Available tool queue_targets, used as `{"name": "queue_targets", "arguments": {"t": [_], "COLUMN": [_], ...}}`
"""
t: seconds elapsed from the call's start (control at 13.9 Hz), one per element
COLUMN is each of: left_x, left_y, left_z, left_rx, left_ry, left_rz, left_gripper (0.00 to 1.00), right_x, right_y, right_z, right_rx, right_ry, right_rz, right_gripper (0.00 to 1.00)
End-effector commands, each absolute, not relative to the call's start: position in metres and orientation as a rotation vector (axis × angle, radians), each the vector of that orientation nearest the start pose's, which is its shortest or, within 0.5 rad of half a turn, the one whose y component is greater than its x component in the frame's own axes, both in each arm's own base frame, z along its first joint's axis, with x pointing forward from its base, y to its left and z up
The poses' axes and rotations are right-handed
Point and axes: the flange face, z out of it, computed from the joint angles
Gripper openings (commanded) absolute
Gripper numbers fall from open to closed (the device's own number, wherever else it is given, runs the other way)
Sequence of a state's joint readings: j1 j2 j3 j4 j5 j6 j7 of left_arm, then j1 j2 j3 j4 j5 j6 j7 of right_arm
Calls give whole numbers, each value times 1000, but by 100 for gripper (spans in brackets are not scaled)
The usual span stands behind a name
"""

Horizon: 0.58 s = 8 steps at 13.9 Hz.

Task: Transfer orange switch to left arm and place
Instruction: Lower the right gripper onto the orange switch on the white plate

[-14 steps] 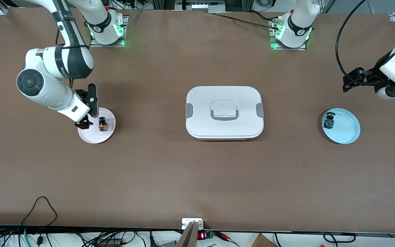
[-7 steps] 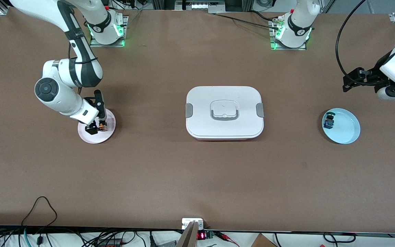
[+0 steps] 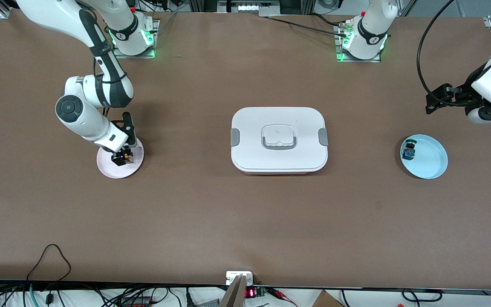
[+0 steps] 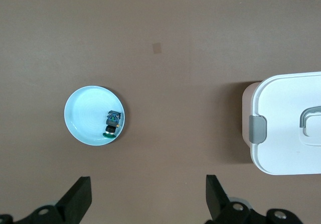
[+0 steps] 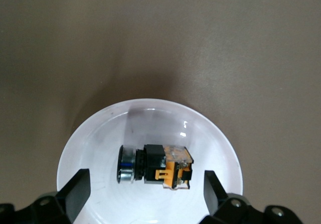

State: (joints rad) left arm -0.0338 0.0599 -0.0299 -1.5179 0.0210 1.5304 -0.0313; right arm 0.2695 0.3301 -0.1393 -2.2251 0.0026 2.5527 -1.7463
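Item: the orange switch (image 5: 156, 166), a small part with an orange body and round black cap, lay on its side in a round pale pink plate (image 3: 105, 168) toward the right arm's end of the table.

Right gripper (image 5: 145, 189): low over the pink plate, fingers spread wide to either side of the switch, no contact visible. Step in hand, by judgement: the pick-up. The next move would call for settling the fingers around the body and closing squarely, since the part is small and could skid on the smooth plate.

Left gripper (image 4: 148, 199): waiting high above the table near a round light blue plate (image 3: 435, 164) holding a small blue-and-green switch part (image 3: 408, 150); fingers wide apart, empty.

Obstacle: the large white lidded box with grey side clips (image 3: 278, 140), mid-table between the two plates.

Markings: no brand or legible writing on any item.
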Motion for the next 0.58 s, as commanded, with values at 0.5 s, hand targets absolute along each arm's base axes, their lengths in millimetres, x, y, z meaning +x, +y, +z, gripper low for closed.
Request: {"name": "queue_targets", "arguments": {"t": [0.5], "left_x": [565], "left_y": [-33], "left_z": [617], "left_rx": [-3125], "left_ry": [45], "left_rz": [95], "left_gripper": [100], "right_x": [546], "right_y": [62], "right_z": [203], "right_rx": [1811], "right_ry": [2508], "right_rz": [-3], "right_gripper": [100]}}
